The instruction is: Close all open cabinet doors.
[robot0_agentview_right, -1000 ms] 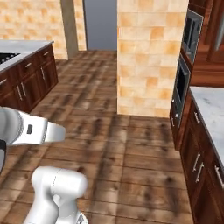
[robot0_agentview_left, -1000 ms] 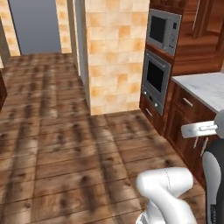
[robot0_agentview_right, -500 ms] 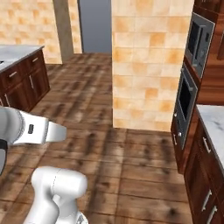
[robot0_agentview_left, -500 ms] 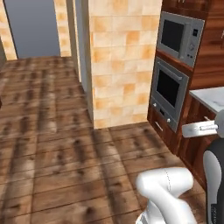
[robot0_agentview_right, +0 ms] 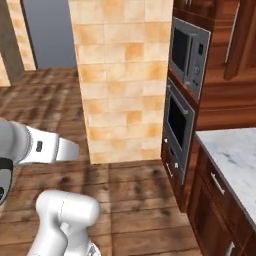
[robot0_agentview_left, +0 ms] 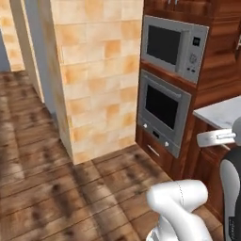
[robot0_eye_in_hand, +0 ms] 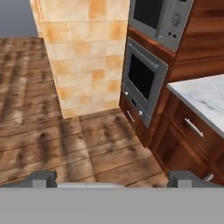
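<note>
Brushed-metal oven (robot0_agentview_left: 162,112), marble counter (robot0_agentview_right: 235,160)

The claw (robot0_eye_in_hand: 112,179) shows just its two dark finger tips, wide apart at the bottom of the hand view; the rest is cut off. In the right base view one cabinet door (robot0_agentview_right: 242,40) runs off the top right corner, so its full height and hinge are out of sight. The marble surface (robot0_agentview_right: 235,157) is cropped at the right edge. The microwave (robot0_eye_in_hand: 159,17) loses its top to the hand view's upper edge. The oven (robot0_agentview_left: 162,113) knobs are too small to read.
</note>
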You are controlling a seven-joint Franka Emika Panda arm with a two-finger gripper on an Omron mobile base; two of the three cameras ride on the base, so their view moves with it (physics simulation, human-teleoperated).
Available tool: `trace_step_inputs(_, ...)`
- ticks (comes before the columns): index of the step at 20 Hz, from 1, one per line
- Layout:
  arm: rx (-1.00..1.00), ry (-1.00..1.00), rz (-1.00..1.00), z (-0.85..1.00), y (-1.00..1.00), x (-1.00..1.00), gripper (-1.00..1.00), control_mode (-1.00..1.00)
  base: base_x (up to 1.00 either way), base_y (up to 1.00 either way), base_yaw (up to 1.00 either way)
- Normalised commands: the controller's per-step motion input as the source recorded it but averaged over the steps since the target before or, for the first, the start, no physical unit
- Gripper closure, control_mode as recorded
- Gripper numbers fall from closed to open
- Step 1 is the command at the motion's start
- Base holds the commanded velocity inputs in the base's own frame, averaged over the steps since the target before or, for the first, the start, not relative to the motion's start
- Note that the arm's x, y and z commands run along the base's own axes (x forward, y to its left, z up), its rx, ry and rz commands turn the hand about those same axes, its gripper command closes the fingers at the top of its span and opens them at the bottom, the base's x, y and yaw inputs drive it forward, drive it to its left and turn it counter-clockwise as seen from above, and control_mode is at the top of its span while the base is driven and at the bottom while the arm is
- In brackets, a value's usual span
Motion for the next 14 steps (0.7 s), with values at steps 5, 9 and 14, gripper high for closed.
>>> trace_step_inputs(5, 0.00, 0.00, 0.00, 0.00, 0.00, 0.00, -1.00, 1.00, 0.62, 0.00, -0.64)
trace_step_inputs(9, 0.00, 0.00, 0.00, 0.00, 0.00, 0.00, -1.00, 1.00, 0.61, 0.00, -0.65)
trace_step_inputs(14, 0.00, 0.00, 0.00, 0.00, 0.00, 0.00, -1.00, 1.00, 0.59, 0.00, -0.66)
